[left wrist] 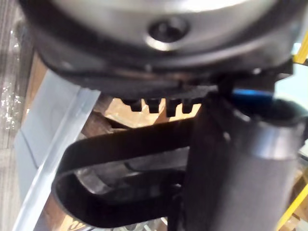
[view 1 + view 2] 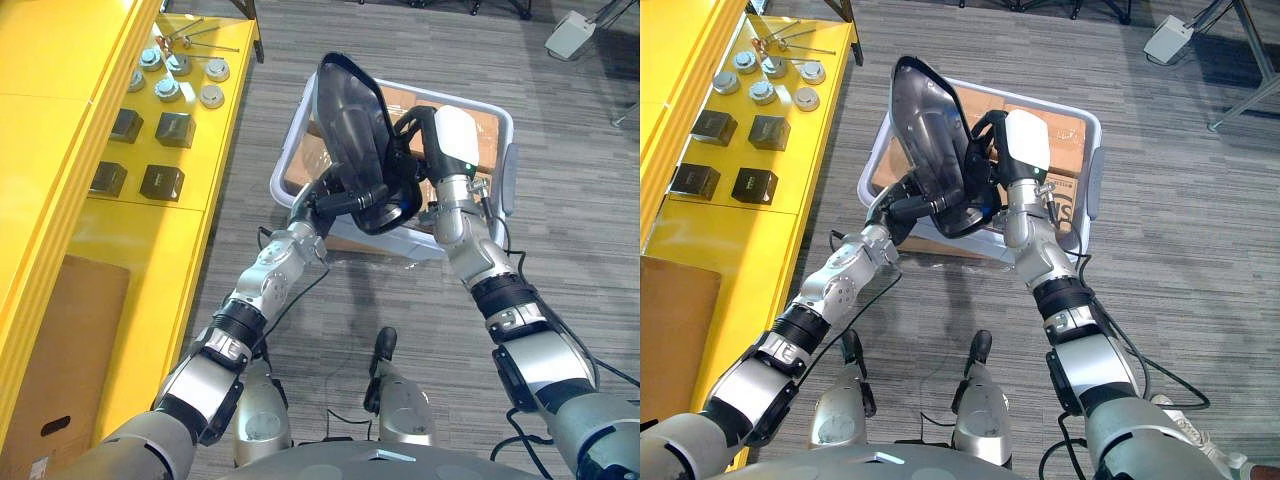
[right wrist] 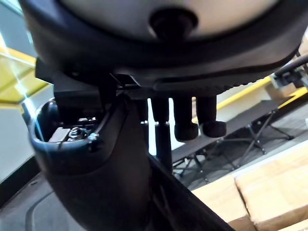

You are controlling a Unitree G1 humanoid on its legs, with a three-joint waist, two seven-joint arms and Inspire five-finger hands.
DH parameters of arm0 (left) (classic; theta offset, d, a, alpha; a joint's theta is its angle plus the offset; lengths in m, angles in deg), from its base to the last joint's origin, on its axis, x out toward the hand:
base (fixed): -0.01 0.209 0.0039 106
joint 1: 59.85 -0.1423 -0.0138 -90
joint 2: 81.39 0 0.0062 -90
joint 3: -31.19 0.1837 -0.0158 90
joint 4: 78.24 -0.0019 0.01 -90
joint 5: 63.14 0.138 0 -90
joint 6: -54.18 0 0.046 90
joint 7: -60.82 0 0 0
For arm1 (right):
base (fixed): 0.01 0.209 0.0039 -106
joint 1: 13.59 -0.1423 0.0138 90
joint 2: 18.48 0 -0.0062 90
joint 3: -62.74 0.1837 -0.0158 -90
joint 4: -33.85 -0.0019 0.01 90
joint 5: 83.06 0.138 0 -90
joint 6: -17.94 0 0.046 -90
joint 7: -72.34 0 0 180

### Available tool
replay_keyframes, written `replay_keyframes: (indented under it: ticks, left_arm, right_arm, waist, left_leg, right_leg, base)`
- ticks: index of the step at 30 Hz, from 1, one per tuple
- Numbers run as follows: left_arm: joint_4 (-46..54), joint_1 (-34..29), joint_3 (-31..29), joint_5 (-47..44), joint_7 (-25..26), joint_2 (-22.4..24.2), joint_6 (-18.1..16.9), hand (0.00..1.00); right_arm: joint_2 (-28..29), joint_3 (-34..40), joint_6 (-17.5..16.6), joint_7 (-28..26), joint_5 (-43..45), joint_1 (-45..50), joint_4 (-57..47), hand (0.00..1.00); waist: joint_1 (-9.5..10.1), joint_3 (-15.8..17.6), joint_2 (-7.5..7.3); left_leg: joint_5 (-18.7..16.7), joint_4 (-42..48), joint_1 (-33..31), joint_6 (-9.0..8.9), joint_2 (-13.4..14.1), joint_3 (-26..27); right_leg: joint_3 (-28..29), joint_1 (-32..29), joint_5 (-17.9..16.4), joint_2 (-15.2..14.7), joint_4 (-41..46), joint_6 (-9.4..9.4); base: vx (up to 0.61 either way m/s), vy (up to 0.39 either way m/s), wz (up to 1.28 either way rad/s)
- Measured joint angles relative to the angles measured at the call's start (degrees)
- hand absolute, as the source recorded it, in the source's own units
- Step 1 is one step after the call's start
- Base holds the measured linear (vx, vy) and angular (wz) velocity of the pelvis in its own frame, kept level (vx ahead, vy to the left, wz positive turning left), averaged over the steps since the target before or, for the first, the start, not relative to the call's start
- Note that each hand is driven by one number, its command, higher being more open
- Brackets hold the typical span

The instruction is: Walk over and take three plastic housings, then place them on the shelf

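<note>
Left hand [image 2: 318, 200] is open at the housing's lower edge, right hand [image 2: 445, 140] is clamping its side, so it's hanging upright just over the bin [image 2: 287, 160]. Shelf [image 2: 60, 150] is running along left of the bin, open carpet [image 2: 580, 250] is stretching right. Boxes [image 2: 483, 135] are sitting inside the bin.

head eyes: both stare down from above, sharing the yellow shelf [image 2: 70, 60] and grey bin [image 2: 288, 150]
left wrist: jammed right up against the black housing [image 1: 130, 139]
right wrist: equally close, facing out past it

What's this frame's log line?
left robot hand: open at housing | right robot hand: gripping housing | housing: over bin | shelf: not yet
</note>
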Motion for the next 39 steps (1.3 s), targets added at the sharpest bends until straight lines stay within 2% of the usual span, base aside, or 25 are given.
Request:
replay_keyframes:
  ticks: [1, 2, 8, 18, 22, 27, 28, 34, 38, 39]
  left_arm:
    - [0.0, 0.0, 0.19, -0.39, -0.01, 0.04, 0.0, 1.0]
    - [-0.09, 0.0, 0.46, -2.11, -0.03, 0.24, 0.0, 0.0]
    - [-1.15, -0.04, 0.83, -6.69, -0.53, 0.66, -0.04, 0.0]
    - [-5.39, -1.15, 1.04, -8.3, -1.44, 0.2, -1.34, 0.0]
    - [-5.38, -2.62, 1.7, -8.66, -1.63, 0.23, -3.84, 0.0]
    - [-5.38, -3.5, 2.99, -8.31, -1.62, 0.26, -4.86, 0.0]
    - [-5.38, -3.54, 3.19, -8.23, -1.62, 0.27, -5.2, 0.0]
    - [-2.95, -6.96, 3.8, -7.69, -1.62, 0.53, -7.76, 0.0]
    - [3.11, -8.83, 3.1, -1.99, -1.67, 0.57, -8.76, 0.0]
    - [5.82, -9.92, 2.17, 0.49, -1.73, 0.56, -8.98, 0.0]
  right_arm:
    - [0.06, -0.22, -0.01, -0.11, 0.0, 0.0, 0.0, 0.0]
    - [0.08, -0.56, -0.1, -0.64, 0.0, 0.01, -0.04, 0.0]
    - [0.11, -0.7, -1.49, -1.32, 0.03, 2.33, -2.4, 0.0]
    - [0.2, -1.72, -5.17, -0.68, 0.16, 6.25, -6.86, 0.0]
    - [1.85, -1.52, -4.98, -0.17, 0.48, 7.66, -6.83, 0.0]
    - [1.97, -1.53, -5.34, 1.42, 0.57, 10.22, -8.08, 0.0]
    - [1.96, -1.5, -5.47, 1.64, 0.58, 10.53, -8.38, 1.0]
    - [2.44, -1.37, -8.83, 4.95, 2.79, 15.35, -10.52, 1.0]
    - [3.93, -1.31, -11.83, 6.38, 5.95, 20.04, -14.81, 1.0]
    - [4.89, -0.79, -13.37, 6.69, 9.37, 22.26, -18.03, 1.0]
  waist:
    - [0.01, 0.0, 0.0]
    - [0.03, 0.0, 0.0]
    - [0.07, -0.03, 0.02]
    - [0.01, -0.53, 0.01]
    - [-0.02, -2.78, 0.02]
    - [0.05, -5.33, 0.06]
    - [0.04, -5.51, 0.07]
    - [0.04, -8.41, 0.08]
    - [0.11, -9.76, 0.12]
    - [0.06, -10.29, 0.2]
  left_leg:
    - [0.01, 0.0, 0.0, -0.01, 0.0, -0.04]
    - [0.03, 0.0, 0.0, -0.01, -0.01, -0.12]
    - [0.05, 0.01, 0.02, -0.01, -0.04, -0.23]
    - [-0.17, 0.01, 0.93, -0.23, -0.07, -0.03]
    - [-0.45, 0.01, 0.94, -0.39, -0.07, -0.01]
    - [-0.59, 0.01, 1.08, -0.5, -0.08, 0.06]
    - [-0.59, 0.01, 1.14, -0.51, -0.08, 0.06]
    - [-1.62, -0.01, 2.45, -1.25, -0.08, 0.5]
    - [-1.88, -0.03, 2.75, -1.38, -0.07, 0.66]
    - [-1.99, -0.03, 2.86, -1.46, -0.07, 0.74]
  right_leg:
    - [0.0, 0.01, 0.01, 0.0, 0.0, 0.01]
    - [-0.04, 0.05, 0.01, 0.0, 0.0, 0.02]
    - [-0.09, 0.11, 0.02, -0.01, -0.02, 0.04]
    - [0.14, 0.82, -0.01, -0.08, -0.08, 0.1]
    - [0.13, 0.8, -0.03, -0.11, -0.1, 0.11]
    - [0.08, 0.89, -0.05, -0.16, -0.12, 0.12]
    - [0.07, 0.94, -0.05, -0.17, -0.12, 0.12]
    - [0.03, 1.91, -0.6, -0.29, -0.28, 0.26]
    - [0.03, 2.08, -1.07, -0.33, -0.43, 0.46]
    - [0.05, 2.13, -1.16, -0.34, -0.43, 0.48]
  base:
    - [0.0, 0.0, 0.0]
    - [0.0, 0.0, 0.0]
    - [0.0, 0.0, 0.0]
    - [0.0, 0.0, -0.01]
    - [0.0, 0.0, 0.0]
    - [0.0, 0.0, 0.0]
    - [0.0, 0.0, 0.0]
    - [0.0, -0.001, -0.03]
    - [0.0, 0.0, 0.0]
    - [0.0, 0.0, 0.0]
